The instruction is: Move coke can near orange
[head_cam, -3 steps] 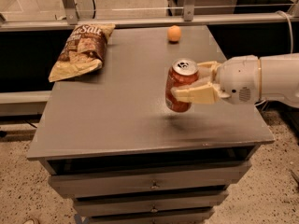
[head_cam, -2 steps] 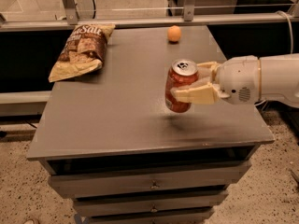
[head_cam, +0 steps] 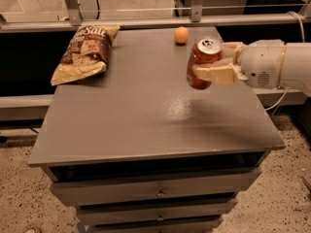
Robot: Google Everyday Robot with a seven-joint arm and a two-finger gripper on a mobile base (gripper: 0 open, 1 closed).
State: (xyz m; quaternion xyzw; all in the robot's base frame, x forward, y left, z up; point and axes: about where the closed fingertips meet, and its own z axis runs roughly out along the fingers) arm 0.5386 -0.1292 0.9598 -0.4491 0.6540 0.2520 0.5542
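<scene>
The coke can (head_cam: 201,62) is red-orange with a silver top and is held in the air above the right part of the grey table (head_cam: 141,110), tilted slightly. My gripper (head_cam: 214,62) reaches in from the right and is shut on the can, with cream fingers (head_cam: 216,74) on both sides of it. The orange (head_cam: 181,35) is a small round fruit on the table's far edge, a short way beyond and left of the can.
A brown and tan chip bag (head_cam: 85,52) lies at the table's far left. The table has drawers (head_cam: 158,194) at its front. A metal rail (head_cam: 146,21) runs behind the table. My white arm (head_cam: 277,64) spans the right side.
The can and the gripper have risen and moved toward the far edge, closer to the orange. The orange and the chip bag have not moved.
</scene>
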